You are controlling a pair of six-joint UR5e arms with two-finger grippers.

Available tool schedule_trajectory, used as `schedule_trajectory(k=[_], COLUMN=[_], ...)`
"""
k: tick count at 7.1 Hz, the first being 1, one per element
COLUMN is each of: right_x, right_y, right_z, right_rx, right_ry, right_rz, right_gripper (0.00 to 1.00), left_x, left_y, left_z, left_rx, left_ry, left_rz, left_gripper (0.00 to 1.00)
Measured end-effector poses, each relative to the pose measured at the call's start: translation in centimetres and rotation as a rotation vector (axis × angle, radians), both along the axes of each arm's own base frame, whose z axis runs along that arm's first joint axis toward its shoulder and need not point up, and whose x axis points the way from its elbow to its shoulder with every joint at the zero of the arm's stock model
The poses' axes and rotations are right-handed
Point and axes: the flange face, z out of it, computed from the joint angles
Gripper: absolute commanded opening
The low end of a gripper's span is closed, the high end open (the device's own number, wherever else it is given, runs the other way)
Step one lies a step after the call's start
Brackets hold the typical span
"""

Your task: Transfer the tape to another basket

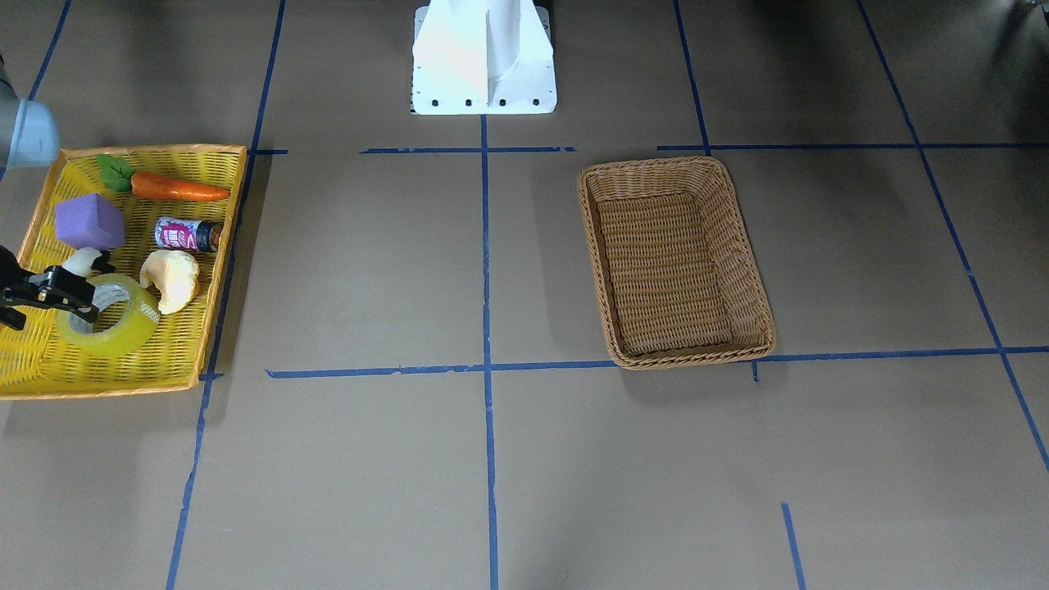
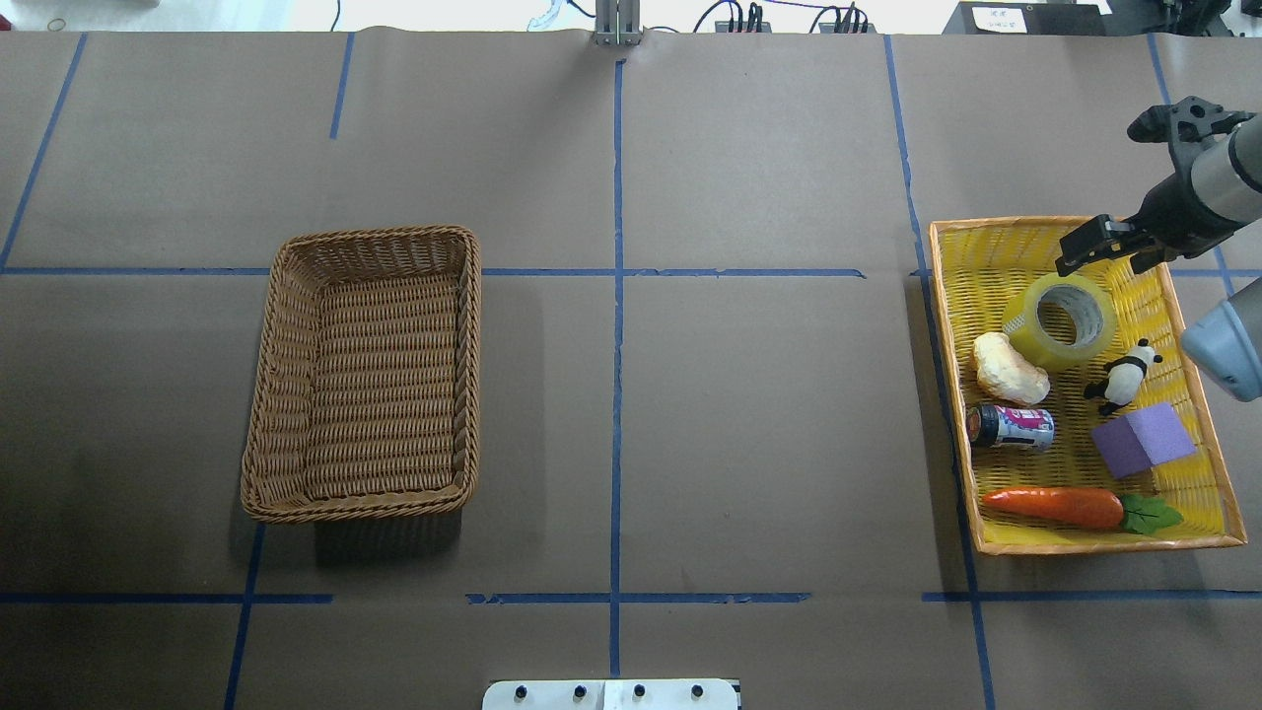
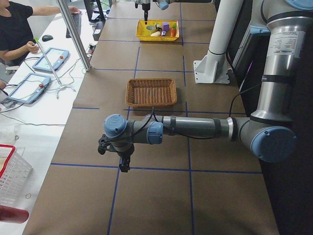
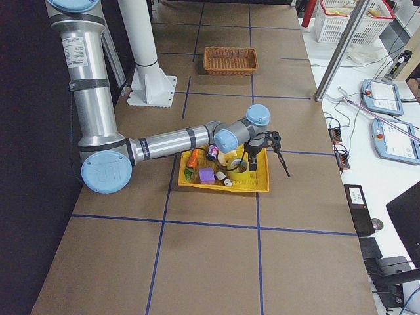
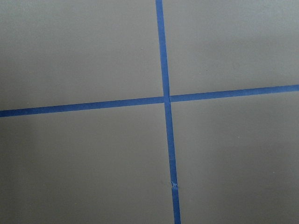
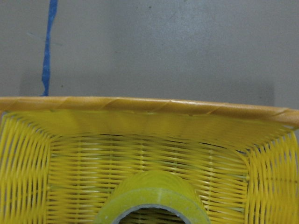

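Note:
The tape, a yellow-green roll with a grey core, lies tilted in the far end of the yellow tray. It also shows in the front view, the exterior right view and at the bottom of the right wrist view. My right gripper hangs open just above the tape's far side, one finger over the roll. The brown wicker basket stands empty on the other half of the table. My left gripper shows only in the exterior left view, above bare table; I cannot tell its state.
The tray also holds a croissant-like bread, a panda figure, a small can, a purple block and a toy carrot. The robot's white base stands between the tray and the basket.

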Motion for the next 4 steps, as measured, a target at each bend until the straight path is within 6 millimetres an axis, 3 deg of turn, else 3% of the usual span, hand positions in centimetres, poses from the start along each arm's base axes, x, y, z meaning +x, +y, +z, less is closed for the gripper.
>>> schedule_trajectory(k=[4], right_x=[-1.6], right_y=[0.9], right_z=[3.4], right_rx=[-0.047], right_ry=[0.032], right_rz=[-0.034], right_gripper=[1.0], left_x=[0.1], left_y=[-0.1], left_z=[0.0], left_rx=[0.0], left_ry=[0.0], left_rz=[0.0], left_gripper=[1.0])
